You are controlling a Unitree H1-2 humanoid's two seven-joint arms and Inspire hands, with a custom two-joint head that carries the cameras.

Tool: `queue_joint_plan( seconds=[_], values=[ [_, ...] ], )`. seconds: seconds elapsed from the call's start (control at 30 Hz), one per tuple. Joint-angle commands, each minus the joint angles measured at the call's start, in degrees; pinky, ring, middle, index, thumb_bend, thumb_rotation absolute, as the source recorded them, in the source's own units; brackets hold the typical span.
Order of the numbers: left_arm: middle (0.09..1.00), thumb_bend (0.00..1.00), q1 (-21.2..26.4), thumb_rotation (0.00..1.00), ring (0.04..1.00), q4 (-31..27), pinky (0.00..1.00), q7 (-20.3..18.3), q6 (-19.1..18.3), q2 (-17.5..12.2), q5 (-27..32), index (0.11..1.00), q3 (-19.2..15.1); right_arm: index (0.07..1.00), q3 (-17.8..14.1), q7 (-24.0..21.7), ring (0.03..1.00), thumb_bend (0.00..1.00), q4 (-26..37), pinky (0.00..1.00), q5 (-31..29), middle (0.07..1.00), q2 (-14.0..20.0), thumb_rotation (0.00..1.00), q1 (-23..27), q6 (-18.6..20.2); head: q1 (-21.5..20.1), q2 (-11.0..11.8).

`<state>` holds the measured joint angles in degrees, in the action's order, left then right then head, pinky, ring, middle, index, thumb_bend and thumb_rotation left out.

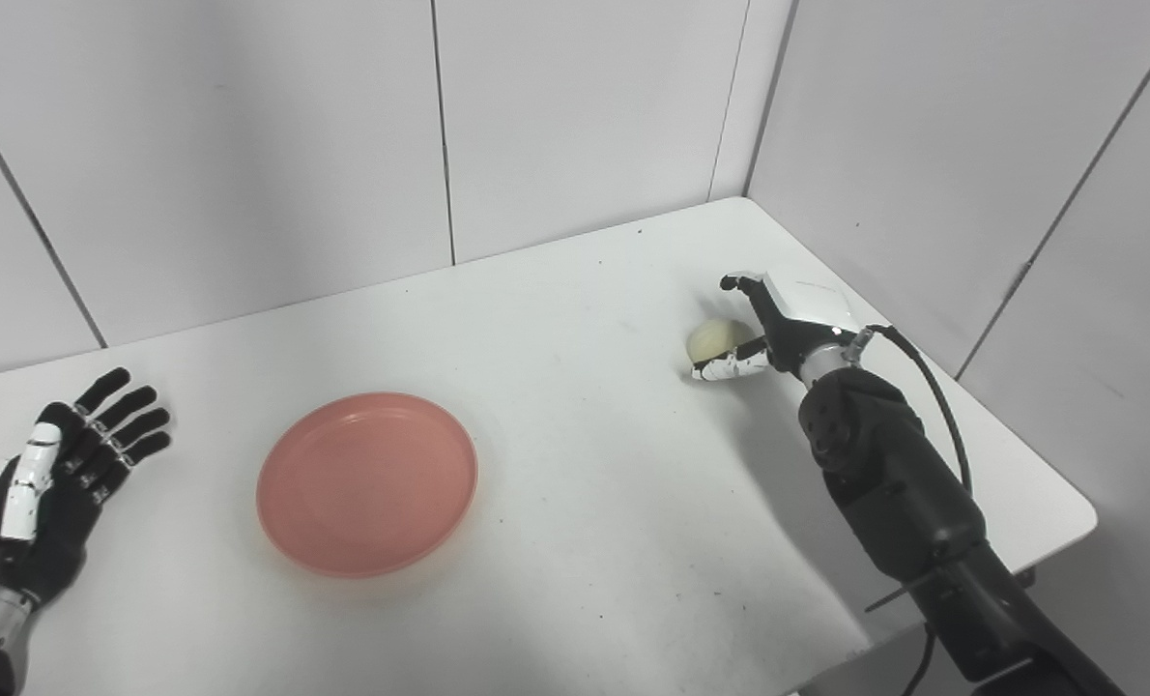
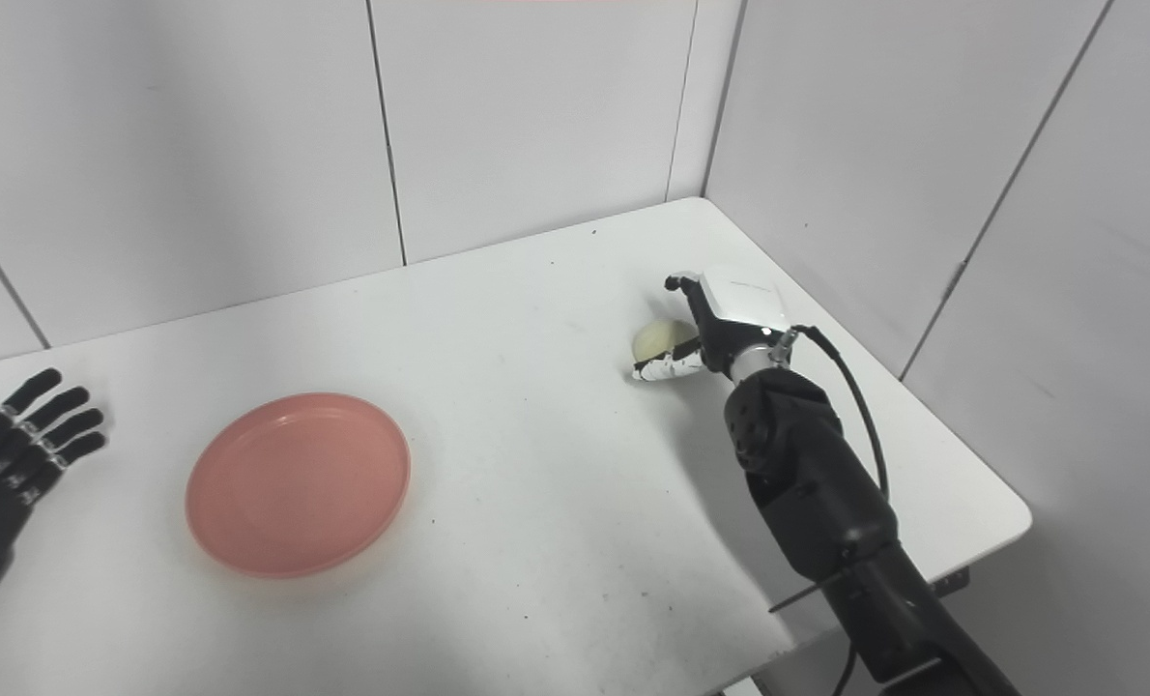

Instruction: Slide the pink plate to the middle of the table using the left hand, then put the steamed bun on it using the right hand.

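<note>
Right hand is cupping the bun at the far right; the plate is lying well off to its left.

You are looking at the right hand (image 1: 763,333) wrapping its fingers (image 1: 727,367) around the steamed bun (image 1: 712,338) on the right side of the table (image 1: 585,319). The bun is sitting on the hand's left, plate-facing side, still on the tabletop as far as you can tell, and whether the grasp is fully closed you cannot tell. The pink plate (image 1: 367,483) is lying empty left of centre, nearer you than the bun, so the carry you are facing is running leftward and toward you. The left hand (image 1: 53,474) is resting open at the left edge, fingers spread, near the plate but not touching it.
</note>
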<state>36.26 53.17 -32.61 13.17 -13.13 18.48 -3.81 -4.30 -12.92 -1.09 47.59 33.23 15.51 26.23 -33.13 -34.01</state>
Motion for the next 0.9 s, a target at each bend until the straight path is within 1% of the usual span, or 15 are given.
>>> queue_joint_plan(
  seconds=[0.0, 0.13, 0.2, 0.4, 0.53, 0.73, 0.87],
  values=[
    [0.841, 0.56, -6.58, 0.89, 0.819, 3.81, 0.82, 0.95, -4.76, -0.08, -2.34, 0.85, 1.1, 0.807, -0.34, 1.42, 0.833, 0.83, -0.18, 0.72, -0.53, 0.851, 1.59, 0.39, 2.55, 0.41, 0.02, 0.04],
    [0.844, 0.55, -6.9, 0.9, 0.821, 2.79, 0.82, 1.19, -5.72, -0.11, -2.13, 0.852, 1.06, 0.804, -0.02, 2.24, 0.818, 0.83, -1.28, 0.7, -1.82, 0.845, 1.49, 0.39, 2.87, 0.06, -0.03, -0.19],
    [0.845, 0.56, -7.08, 0.88, 0.822, 2.19, 0.83, 1.37, -6.37, -0.13, -1.95, 0.85, 0.96, 0.802, 0.3, 2.61, 0.813, 0.83, -1.85, 0.7, -2.28, 0.836, 1.54, 0.38, 3.04, -0.08, -0.15, -0.4],
    [0.852, 0.56, -7.6, 0.89, 0.827, 0.87, 0.83, 1.1, -6.83, -0.36, -1.91, 0.857, 1.14, 0.797, 1.22, 3.88, 0.811, 0.83, -4.05, 0.71, -3.5, 0.827, 1.82, 0.37, 3.81, -0.46, -0.28, -0.8],
    [0.847, 0.55, -7.53, 0.9, 0.825, 1.22, 0.83, 0.76, -6.71, -0.55, -1.81, 0.856, 1.1, 0.797, 1.56, 4.8, 0.799, 0.82, -5.7, 0.7, -4.98, 0.824, 2.1, 0.38, 4.17, -1.05, -0.33, -1.0],
    [0.846, 0.55, -7.34, 0.9, 0.824, 1.73, 0.82, 0.71, -6.49, -0.67, -1.9, 0.855, 1.12, 0.797, 2.27, 5.21, 0.791, 0.82, -5.84, 0.69, -6.27, 0.819, 2.4, 0.39, 4.27, -0.86, -0.38, -1.11],
    [0.842, 0.55, -7.19, 0.89, 0.818, 2.2, 0.82, 0.68, -6.26, -0.7, -1.87, 0.849, 1.01, 0.792, 2.91, 6.13, 0.742, 0.8, -7.75, 0.65, -7.14, 0.788, 2.87, 0.42, 4.62, -1.66, -0.46, -1.3]
  ],
)
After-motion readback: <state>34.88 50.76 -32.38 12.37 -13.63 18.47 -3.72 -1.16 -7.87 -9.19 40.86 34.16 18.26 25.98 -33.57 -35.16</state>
